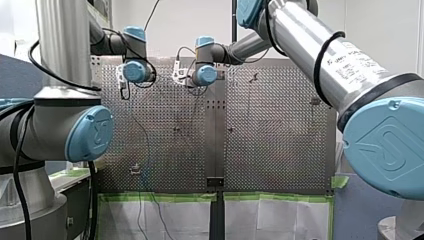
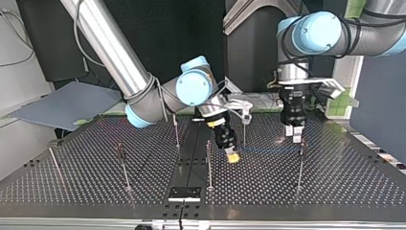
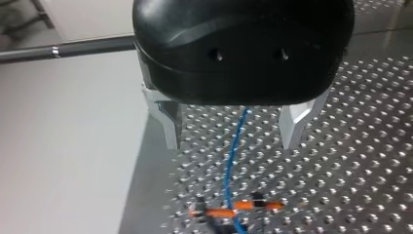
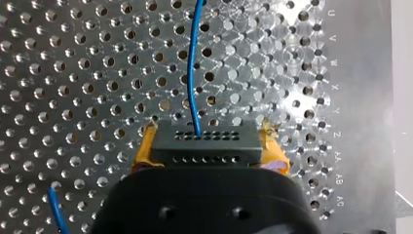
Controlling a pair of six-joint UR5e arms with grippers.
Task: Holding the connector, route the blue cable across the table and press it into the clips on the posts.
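Clamping the connector (image 4: 204, 145), my right gripper (image 2: 232, 157) sits near the clip (image 3: 234, 208); my left gripper (image 3: 234, 142), released, straddles the blue cable (image 3: 230, 163) above it. I judge pressing remains.

Bright glare on the table (image 4: 363, 73) — soft blur up close
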